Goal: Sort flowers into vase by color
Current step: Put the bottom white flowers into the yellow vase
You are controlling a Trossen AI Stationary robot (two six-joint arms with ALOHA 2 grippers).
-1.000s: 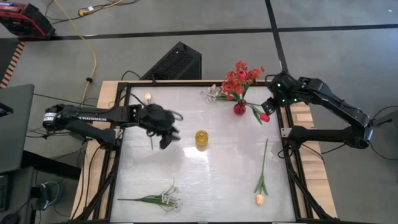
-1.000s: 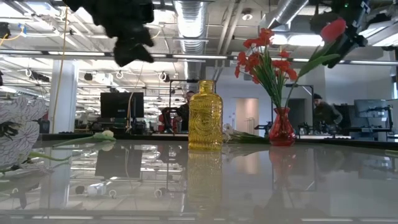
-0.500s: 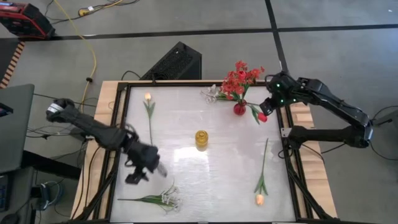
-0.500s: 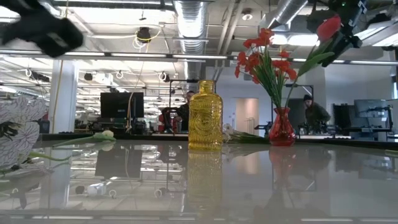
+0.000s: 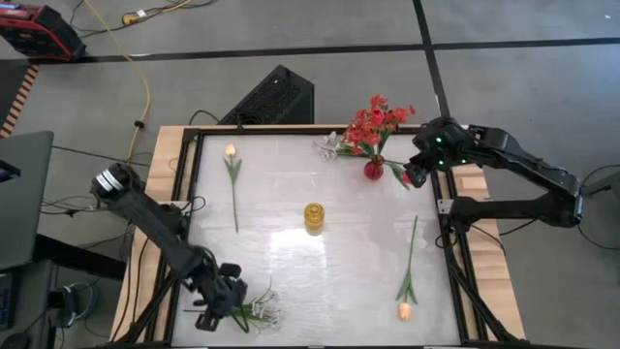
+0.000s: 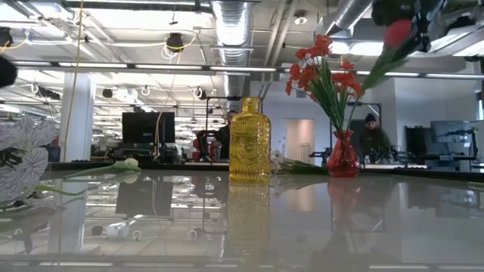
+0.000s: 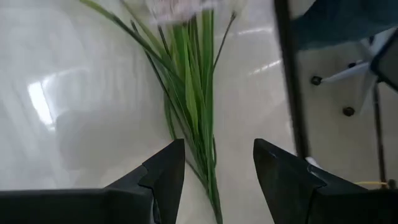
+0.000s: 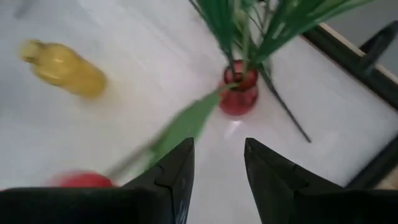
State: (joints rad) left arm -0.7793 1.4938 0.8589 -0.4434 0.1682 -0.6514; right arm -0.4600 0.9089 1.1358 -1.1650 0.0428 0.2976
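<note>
My left gripper (image 5: 219,302) (image 7: 214,171) is open near the table's near-left corner, its fingers standing on either side of the green stems (image 7: 194,118) of a white spray (image 5: 257,310) that lies flat. My right gripper (image 5: 418,171) (image 8: 219,165) is part open by a red tulip (image 6: 395,32), in the air beside the red vase (image 5: 373,171). That vase holds red clustered blooms (image 5: 376,121). A yellow vase (image 5: 313,216) stands at the table's middle. Two pale tulips (image 5: 232,179) (image 5: 409,262) and a second white spray (image 5: 329,147) lie on the table. My right gripper is close to the red tulip's bud (image 6: 396,34), coming from above. The tulip leans out of the red vase. Its stem (image 6: 369,72) slants down from the bud toward the red blooms, and its leaf (image 8: 186,124) points at the red vase (image 8: 239,93).
A dark frame (image 5: 189,223) borders the glossy table top. The near white spray's blossoms (image 6: 19,162) loom large at the low view's left. Bare table top lies between the yellow vase and the near edge. People stand in the room beyond the table.
My left arm has swung from beside the yellow vase toward the table's near-left corner and come down over the white spray's stems. My right gripper has shifted slightly toward the red vase.
</note>
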